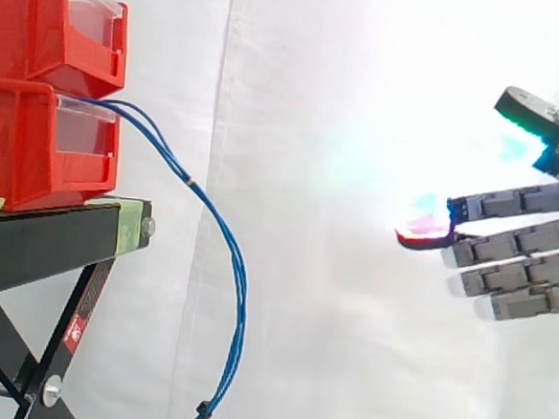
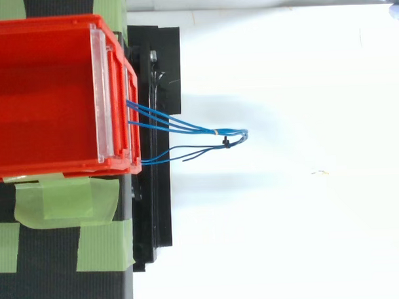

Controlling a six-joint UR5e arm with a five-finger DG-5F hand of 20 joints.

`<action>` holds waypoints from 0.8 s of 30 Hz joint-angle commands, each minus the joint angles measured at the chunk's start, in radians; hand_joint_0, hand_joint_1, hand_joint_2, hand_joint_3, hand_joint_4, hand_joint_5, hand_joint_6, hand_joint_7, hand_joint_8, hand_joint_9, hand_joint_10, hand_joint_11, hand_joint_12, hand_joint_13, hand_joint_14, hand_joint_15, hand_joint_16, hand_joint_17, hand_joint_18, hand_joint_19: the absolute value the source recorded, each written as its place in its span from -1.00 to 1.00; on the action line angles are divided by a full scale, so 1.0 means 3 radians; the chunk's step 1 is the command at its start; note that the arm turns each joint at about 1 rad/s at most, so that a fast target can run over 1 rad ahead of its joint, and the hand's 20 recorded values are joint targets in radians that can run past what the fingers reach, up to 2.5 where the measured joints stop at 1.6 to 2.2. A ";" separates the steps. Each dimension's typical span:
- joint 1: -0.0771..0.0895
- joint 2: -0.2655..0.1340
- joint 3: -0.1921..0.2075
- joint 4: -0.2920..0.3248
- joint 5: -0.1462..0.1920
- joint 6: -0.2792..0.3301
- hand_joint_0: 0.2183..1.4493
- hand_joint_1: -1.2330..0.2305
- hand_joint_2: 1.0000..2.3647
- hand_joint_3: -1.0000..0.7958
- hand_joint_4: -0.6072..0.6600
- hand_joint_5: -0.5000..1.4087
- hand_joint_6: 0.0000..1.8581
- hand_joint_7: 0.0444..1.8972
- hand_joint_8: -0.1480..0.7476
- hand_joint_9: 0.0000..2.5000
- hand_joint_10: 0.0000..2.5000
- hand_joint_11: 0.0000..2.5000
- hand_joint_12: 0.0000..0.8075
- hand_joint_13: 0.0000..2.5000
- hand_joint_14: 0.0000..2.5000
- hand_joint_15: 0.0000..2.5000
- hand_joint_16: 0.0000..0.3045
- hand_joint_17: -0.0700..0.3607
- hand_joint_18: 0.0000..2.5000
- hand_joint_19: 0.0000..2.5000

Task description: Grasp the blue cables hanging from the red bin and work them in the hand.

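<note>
Thin blue cables (image 1: 222,234) come out of the lower red bin (image 1: 35,144) at its front and hang in a long loop down past the stand, bound by a small black tie near the bottom. From above, the blue cables (image 2: 185,127) fan out from the red bin (image 2: 47,96) to a bend on the right. My hand (image 1: 521,250) is at the right edge of the side view, well away from the cables, with straight fingers pointing left toward them and the thumb raised above. It holds nothing.
A second red bin (image 1: 53,21) is stacked on the lower one. Both rest on a black stand (image 1: 47,241) with green tape (image 2: 63,200) on its top. A white curtain hangs behind, with wide free space between cables and hand.
</note>
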 commanded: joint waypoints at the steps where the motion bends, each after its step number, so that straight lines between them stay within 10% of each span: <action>1: 0.0035 -0.0341 0.0038 0.1131 0.0048 0.0120 -0.13 0.09 -1.00 -1.00 0.24 -0.83 -0.99 -0.32 -0.06 -0.99 -1.00 -0.92 -0.13 -1.00 -1.00 -0.83 -0.59 -0.03 -1.00 -0.71; 11: 0.0122 -0.0944 0.0682 0.1223 0.0166 0.0131 -0.13 0.09 -1.00 -1.00 0.25 -0.82 -0.99 -0.31 -0.05 -0.98 -1.00 -0.90 -0.11 -1.00 -1.00 -0.83 -0.59 -0.03 -1.00 -0.70; 24: 0.0316 -0.1404 0.1198 0.1131 0.0181 0.0218 -0.13 0.05 -1.00 -1.00 0.27 -0.78 -0.99 -0.32 -0.01 -0.90 -1.00 -0.90 -0.08 -1.00 -1.00 -0.84 -0.58 -0.01 -1.00 -0.72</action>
